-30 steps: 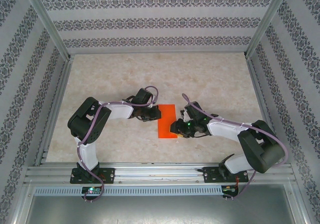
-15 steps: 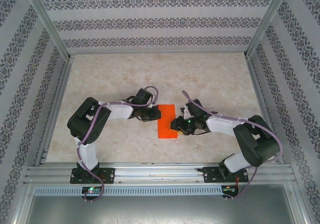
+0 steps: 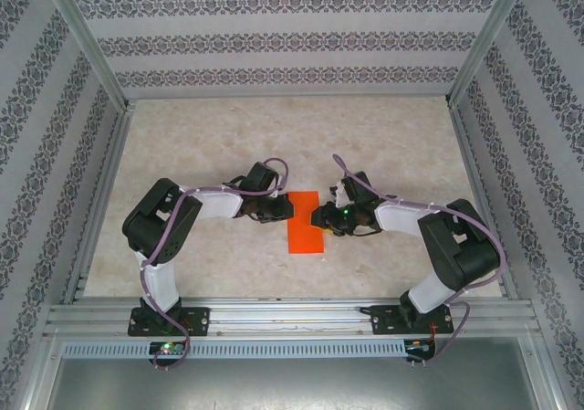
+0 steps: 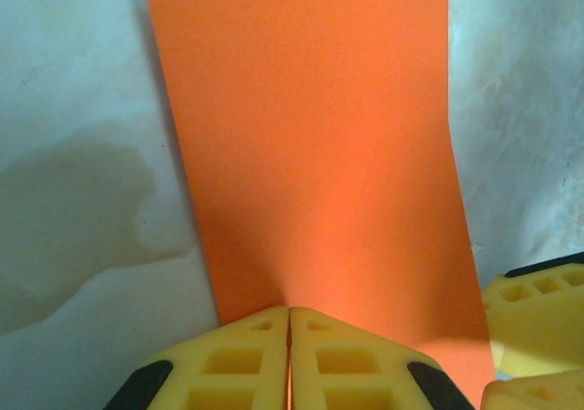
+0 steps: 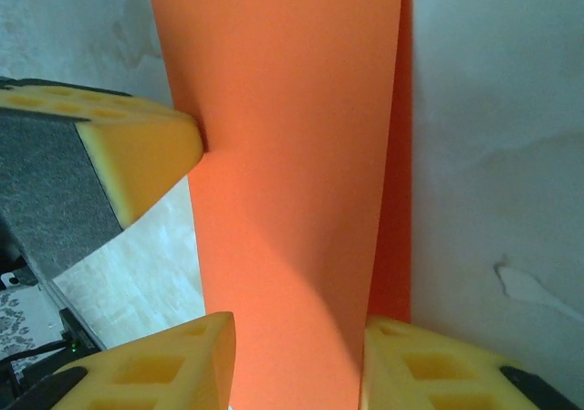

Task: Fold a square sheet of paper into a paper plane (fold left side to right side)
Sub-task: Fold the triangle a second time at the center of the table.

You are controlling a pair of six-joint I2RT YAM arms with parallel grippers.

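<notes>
The square sheet of paper (image 3: pixel 305 229) lies folded into an upright orange rectangle on the table, between the two arms. My left gripper (image 3: pixel 285 209) is shut, its tips resting on the upper part of the left edge. In the left wrist view the yellow fingers (image 4: pixel 289 311) meet over the paper (image 4: pixel 319 154). My right gripper (image 3: pixel 319 218) stands open at the right edge. In the right wrist view its two fingers (image 5: pixel 299 326) straddle the top layer of the paper (image 5: pixel 283 109). A darker strip of the lower layer (image 5: pixel 397 200) shows beside it.
The marble-look table (image 3: pixel 228 145) is walled by patterned panels (image 3: pixel 274 40) at the back and both sides. An aluminium rail (image 3: pixel 292 317) runs along the near edge. The left gripper's finger (image 5: pixel 137 154) touches the paper opposite the right gripper.
The right gripper has slid along the paper's right edge, from the near corner towards the far half. The left gripper and the paper have stayed put.
</notes>
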